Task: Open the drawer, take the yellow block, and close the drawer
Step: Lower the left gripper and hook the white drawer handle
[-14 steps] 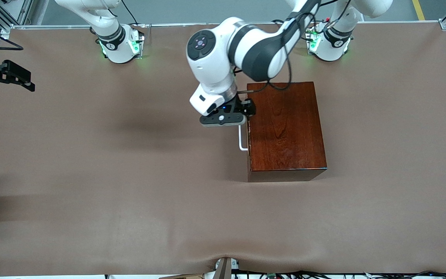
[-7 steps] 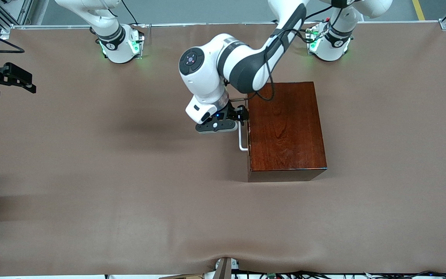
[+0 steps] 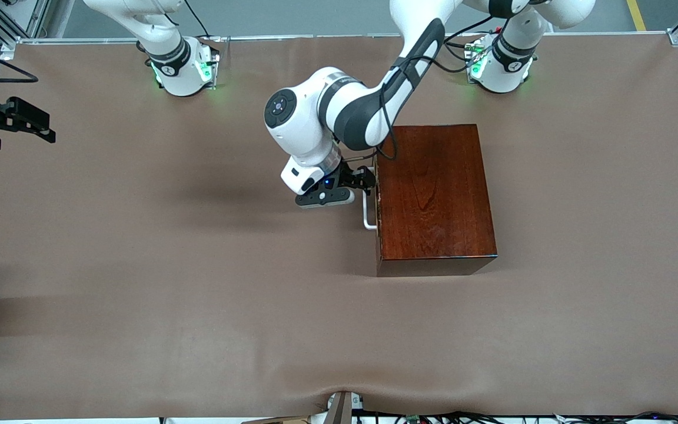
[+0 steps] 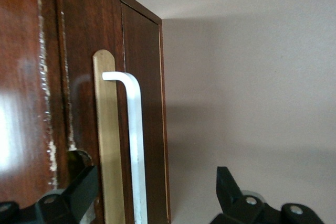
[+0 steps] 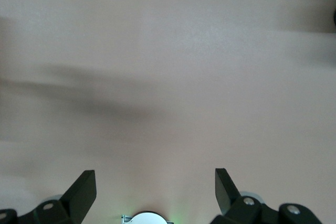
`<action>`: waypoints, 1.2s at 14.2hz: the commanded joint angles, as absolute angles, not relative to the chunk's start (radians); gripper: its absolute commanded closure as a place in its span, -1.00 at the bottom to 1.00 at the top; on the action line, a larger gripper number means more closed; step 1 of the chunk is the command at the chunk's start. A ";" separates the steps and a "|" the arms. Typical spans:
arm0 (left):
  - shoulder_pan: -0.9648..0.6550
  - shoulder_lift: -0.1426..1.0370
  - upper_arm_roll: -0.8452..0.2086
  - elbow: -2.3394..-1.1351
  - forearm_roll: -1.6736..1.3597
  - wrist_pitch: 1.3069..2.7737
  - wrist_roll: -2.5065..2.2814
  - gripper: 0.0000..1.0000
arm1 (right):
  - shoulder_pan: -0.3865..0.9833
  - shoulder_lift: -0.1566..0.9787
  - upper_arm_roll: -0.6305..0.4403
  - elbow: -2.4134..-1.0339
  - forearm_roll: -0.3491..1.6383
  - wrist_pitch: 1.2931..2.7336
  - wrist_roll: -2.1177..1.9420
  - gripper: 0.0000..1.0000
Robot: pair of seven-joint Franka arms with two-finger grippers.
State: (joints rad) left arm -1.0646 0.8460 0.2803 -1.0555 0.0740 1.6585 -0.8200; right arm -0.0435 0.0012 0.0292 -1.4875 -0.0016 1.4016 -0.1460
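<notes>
The dark reddish-brown wooden box [image 3: 433, 194] stands mid-table, toward the left arm's end. Its drawer is shut, and the white U-shaped handle [image 3: 367, 215] sticks out of the face toward the right arm's end. My left gripper [image 3: 364, 178] is at that face, open. In the left wrist view the handle [image 4: 135, 145] runs between the spread fingers [image 4: 84, 187] of the left gripper [image 4: 156, 182], untouched. The yellow block is hidden. My right gripper [image 3: 15, 121] waits, open and empty, over the table's edge at the right arm's end; its own view [image 5: 155, 179] shows mostly bare table.
A brown cloth [image 3: 198, 265] covers the table. The two arm bases [image 3: 180, 68] stand along the edge farthest from the front camera. A pale strip [image 4: 107, 140] runs beside the handle on the drawer's face.
My left arm has come down and swung its gripper lower along the drawer's face, to the handle. The drawer has stayed shut. The right gripper has barely moved.
</notes>
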 commanded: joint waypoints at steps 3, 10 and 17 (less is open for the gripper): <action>-1.078 0.884 0.298 -1.029 0.123 1.654 -0.825 -1.00 | -0.061 0.006 0.041 -1.473 0.005 1.394 -0.140 -1.00; -1.078 0.897 0.293 -1.032 0.127 1.654 -0.819 -1.00 | -0.057 0.008 0.040 -1.473 0.006 1.394 -0.140 -1.00; -1.078 0.917 0.291 -1.031 0.124 1.667 -0.830 -1.00 | -0.061 0.006 0.040 -1.474 0.006 1.394 -0.141 -1.00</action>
State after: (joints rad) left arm -1.0703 0.8976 0.2813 -1.0555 0.1037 1.6609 -0.8202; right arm -0.0435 0.0022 0.0292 -1.4874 -0.0015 1.4016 -0.1460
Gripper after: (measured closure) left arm 0.000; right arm 0.000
